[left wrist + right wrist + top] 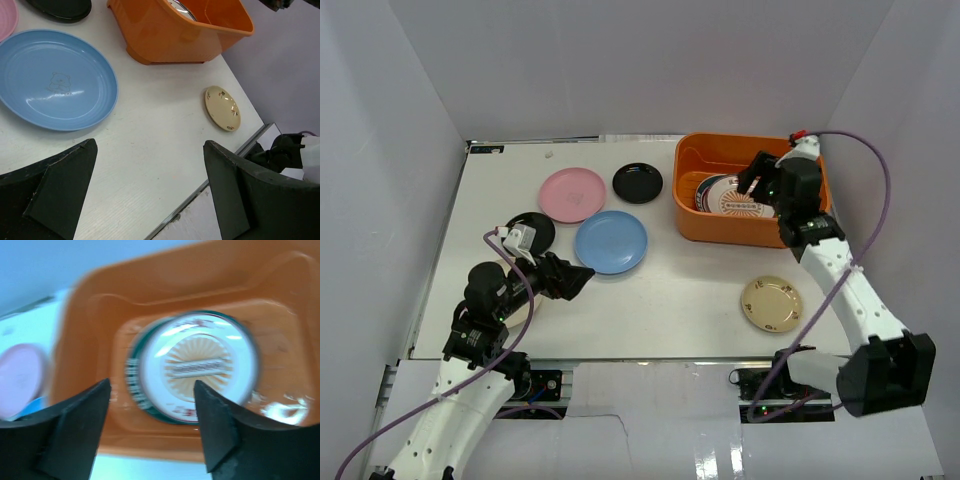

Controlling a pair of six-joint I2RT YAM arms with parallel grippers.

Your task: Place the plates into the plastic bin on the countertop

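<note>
- The orange plastic bin [720, 229] is sitting on the white countertop [670, 300], toward its far right corner.
- The right gripper [752, 184] is hovering over the inside of the bin. Its jaws are standing well apart with nothing between them. The wrist view is blurred, but the gap is showing plainly.
- Inside the bin, the sunburst plate [736, 199] is lying flat on top of the green-rimmed plate [702, 190], whose edge is peeking out toward the bin's left wall.
- The cream plate [771, 303] is lying on the countertop in front of the bin, below its right half and apart from it.
- The light blue plate [610, 242] is resting left of the bin and slightly nearer the arms.
- The glossy black plate [638, 182] is sitting just beside the bin's left wall without touching it, and the pink plate [572, 194] is lying farther left of the bin.
- The second black plate [532, 232] is lying farthest left of the bin, partly hidden by the left arm.
- The left gripper [582, 277] is hovering high, well left of the bin and near the light blue plate. Its jaws are spread wide and holding nothing.
</note>
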